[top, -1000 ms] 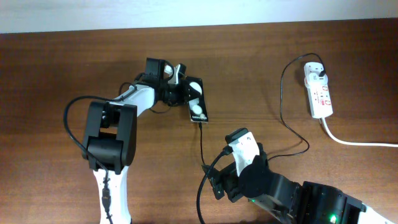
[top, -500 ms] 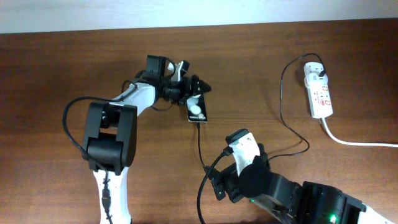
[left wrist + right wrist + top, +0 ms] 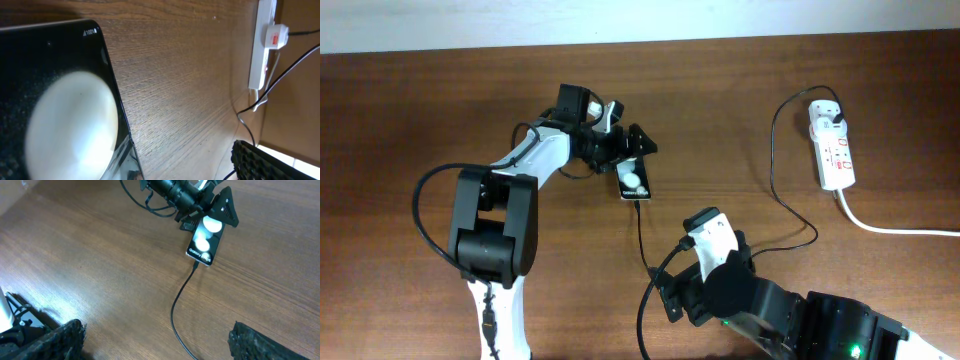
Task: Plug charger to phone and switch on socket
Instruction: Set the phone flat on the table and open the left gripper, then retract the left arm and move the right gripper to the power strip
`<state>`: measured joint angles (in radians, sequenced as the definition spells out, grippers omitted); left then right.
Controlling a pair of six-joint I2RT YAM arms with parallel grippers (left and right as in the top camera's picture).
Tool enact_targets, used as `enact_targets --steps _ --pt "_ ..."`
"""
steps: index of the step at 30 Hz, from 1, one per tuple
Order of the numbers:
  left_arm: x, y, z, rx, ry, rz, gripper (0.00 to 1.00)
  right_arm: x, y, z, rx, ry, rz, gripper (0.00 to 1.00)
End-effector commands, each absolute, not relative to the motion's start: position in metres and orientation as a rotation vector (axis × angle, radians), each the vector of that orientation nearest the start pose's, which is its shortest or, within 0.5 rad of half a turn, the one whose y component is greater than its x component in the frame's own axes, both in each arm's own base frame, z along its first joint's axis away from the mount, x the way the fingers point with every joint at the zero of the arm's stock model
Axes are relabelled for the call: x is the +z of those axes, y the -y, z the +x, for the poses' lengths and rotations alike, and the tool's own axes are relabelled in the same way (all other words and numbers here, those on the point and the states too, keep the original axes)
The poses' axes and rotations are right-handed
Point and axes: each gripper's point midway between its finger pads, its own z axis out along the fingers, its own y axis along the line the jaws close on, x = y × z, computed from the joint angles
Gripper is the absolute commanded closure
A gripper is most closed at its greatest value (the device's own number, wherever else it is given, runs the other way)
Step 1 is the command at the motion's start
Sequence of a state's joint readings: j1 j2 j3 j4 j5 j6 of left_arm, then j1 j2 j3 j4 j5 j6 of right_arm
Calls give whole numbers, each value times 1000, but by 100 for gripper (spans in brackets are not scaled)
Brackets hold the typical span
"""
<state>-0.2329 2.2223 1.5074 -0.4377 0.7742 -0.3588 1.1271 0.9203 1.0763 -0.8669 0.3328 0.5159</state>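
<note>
At the middle of a brown wooden desk (image 3: pixel 420 100), seen from overhead, lies the phone (image 3: pixel 634 180), a small black smartphone face up. Two round white glare spots and a line of small white text show on its glass. Its long axis runs roughly from 12 o'clock to 6 o'clock.

The left gripper (image 3: pixel 625 150) reaches in from 10 o'clock and sits at the phone's 12 o'clock end. Its jaws are open, spread wider than the phone, one under it and the other off its 3 o'clock side. Whether they touch the phone cannot be told.

The charger (image 3: pixel 640 235), a thin black cable, meets the phone's 6 o'clock edge, where its small connector tip (image 3: pixel 195 266) sits against the port. From there the cable runs toward 6 o'clock and passes under the right arm. It loops out toward 3 o'clock and climbs to the socket (image 3: pixel 832 150).

The socket is a white power strip with red markings, well apart from the phone at about 2 o'clock. The charger's plug (image 3: pixel 832 118) sits in its 12 o'clock end. A thick white cord (image 3: pixel 890 228) leaves its 6 o'clock end and runs off the frame's 3 o'clock edge. The switch position is too small to tell.

The right gripper (image 3: pixel 155 340) hangs at 5 o'clock from the phone, jaws wide open, holding nothing.
</note>
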Motion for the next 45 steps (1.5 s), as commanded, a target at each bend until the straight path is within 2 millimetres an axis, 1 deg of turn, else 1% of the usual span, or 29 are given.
enact_targets --steps 1,3,7,8,10,11,14,19,21,24,26,28,30,33,34,35,36,37,38,40,42,43,45 --pt "-44 194 427 -927 -2880 105 0 273 -220 169 500 -2215 -509 5" --pt "-45 193 427 -909 -2885 103 1 273 -220 169 500 -2215 -509 5" --pt "-54 179 430 -771 -2913 80 1 272 -220 169 499 -2216 -510 5" --pt "-55 177 431 -749 -2915 78 1 273 -220 169 500 -2215 -509 2" --pt "-57 173 431 -712 -2920 72 1 273 -220 169 500 -2215 -509 1" --pt "-57 171 432 -694 -2921 77 1 272 -220 169 500 -2216 -510 1" --pt "-59 170 428 -672 -2916 202 1 272 -220 169 500 -2216 -510 1" --pt "-64 157 429 -563 -2940 181 1 272 -220 169 498 -2218 -511 1" --pt "-62 155 430 -557 -2937 177 1 272 -220 169 495 -2218 -510 1" --pt "-53 153 434 -531 -2923 184 1 270 -221 171 479 -2221 -508 1" --pt "-40 152 436 -514 -2898 238 1 266 -222 172 469 -2231 -514 1" --pt "-24 144 440 -434 -2887 230 1 264 -224 173 463 -2236 -517 1" --pt "1 127 446 -290 -2858 212 1 264 -224 173 462 -2236 -517 1" --pt "56 114 447 -196 -2780 194 1 264 -223 173 461 -2237 -517 1" --pt "80 113 444 -192 -2748 192 1 264 -224 173 462 -2237 -516 1" --pt "100 112 439 -197 -2723 191 1 264 -224 173 462 -2236 -516 1" --pt "124 110 431 -200 -2697 191 1 264 -224 173 463 -2237 -515 1" --pt "138 108 424 -199 -2683 190 1 264 -223 173 474 -2245 -489 1" --pt "162 100 411 -163 -2663 180 1 264 -224 173 492 -2256 -453 1" --pt "191 91 389 -133 -2642 169 1 264 -223 173 504 -2267 -422 1" --pt "217 86 367 -147 -2620 135 1 263 -223 172 509 -2276 -411 1" --pt "227 84 357 -149 -2608 135 1 263 -223 172 509 -2277 -412 1" --pt "255 77 331 -153 -2562 133 1 262 -223 171 512 -2279 -415 1"
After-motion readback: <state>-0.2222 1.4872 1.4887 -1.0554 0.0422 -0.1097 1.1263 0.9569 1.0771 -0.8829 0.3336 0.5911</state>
